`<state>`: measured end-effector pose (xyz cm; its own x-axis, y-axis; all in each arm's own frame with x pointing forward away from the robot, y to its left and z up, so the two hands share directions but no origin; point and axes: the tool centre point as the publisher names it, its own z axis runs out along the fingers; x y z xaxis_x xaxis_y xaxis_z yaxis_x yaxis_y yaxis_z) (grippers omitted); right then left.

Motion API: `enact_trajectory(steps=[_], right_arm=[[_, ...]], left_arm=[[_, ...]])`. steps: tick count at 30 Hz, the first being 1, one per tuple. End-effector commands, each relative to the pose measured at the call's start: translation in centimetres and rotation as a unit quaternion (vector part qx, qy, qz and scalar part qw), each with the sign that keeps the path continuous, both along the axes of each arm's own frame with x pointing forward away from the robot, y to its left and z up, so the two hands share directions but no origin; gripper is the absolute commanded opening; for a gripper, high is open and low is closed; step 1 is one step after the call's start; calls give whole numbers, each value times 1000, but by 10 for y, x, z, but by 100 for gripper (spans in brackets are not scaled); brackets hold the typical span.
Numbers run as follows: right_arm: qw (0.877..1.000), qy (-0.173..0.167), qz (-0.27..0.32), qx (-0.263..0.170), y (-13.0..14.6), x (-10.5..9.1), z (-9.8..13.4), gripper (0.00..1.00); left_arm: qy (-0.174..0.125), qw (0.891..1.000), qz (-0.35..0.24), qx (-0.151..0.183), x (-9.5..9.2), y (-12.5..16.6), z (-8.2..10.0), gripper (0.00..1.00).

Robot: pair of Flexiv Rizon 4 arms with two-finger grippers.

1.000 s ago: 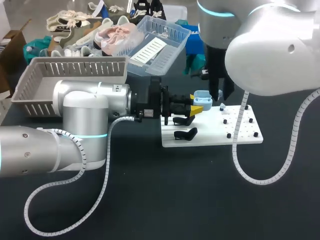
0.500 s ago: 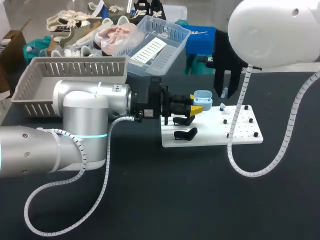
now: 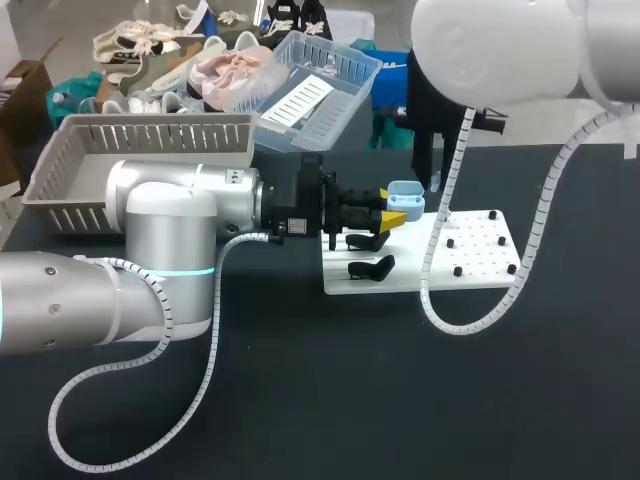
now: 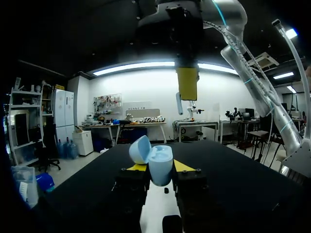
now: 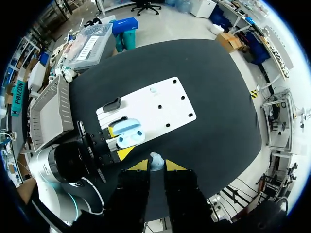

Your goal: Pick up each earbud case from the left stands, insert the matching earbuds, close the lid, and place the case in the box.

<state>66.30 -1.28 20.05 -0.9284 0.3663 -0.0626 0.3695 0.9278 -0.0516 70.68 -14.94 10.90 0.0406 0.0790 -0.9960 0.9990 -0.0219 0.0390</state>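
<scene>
My left gripper is shut on a light blue earbud case, lid open, held just over the left end of the white board. The right wrist view looks down on the open case. My right gripper hangs above it, shut on a small pale earbud. In the left wrist view its yellow fingertip hangs straight over the case. Another earbud lies on the board. Two black stands at the board's left end are bare.
A grey slatted basket stands at the back left, with a clear plastic bin behind it. Small black pegs dot the board's right half. My right arm's cable loops down in front of the board.
My right arm has turned its gripper but hardly shifted it. The left arm and the case have not moved.
</scene>
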Motion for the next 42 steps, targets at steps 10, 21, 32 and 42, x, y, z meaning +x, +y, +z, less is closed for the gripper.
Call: enact_trajectory(steps=[10,21,32,42], right_arm=[[999,36,-35,0,5,-2,-4,0],[994,49,-100,3,15,3,-7,0],[987,22,-156,-23,14,7,-13,0],[986,17,-165,-8,12,2,-16,0]], left_arm=[[-1,1000,0,-1,0,0,-1,0],[-1,1000,0,-1,0,0,-1,0],[-1,1000,0,-1,0,0,-1,0],[-1,1000,0,-1,0,0,-1,0]])
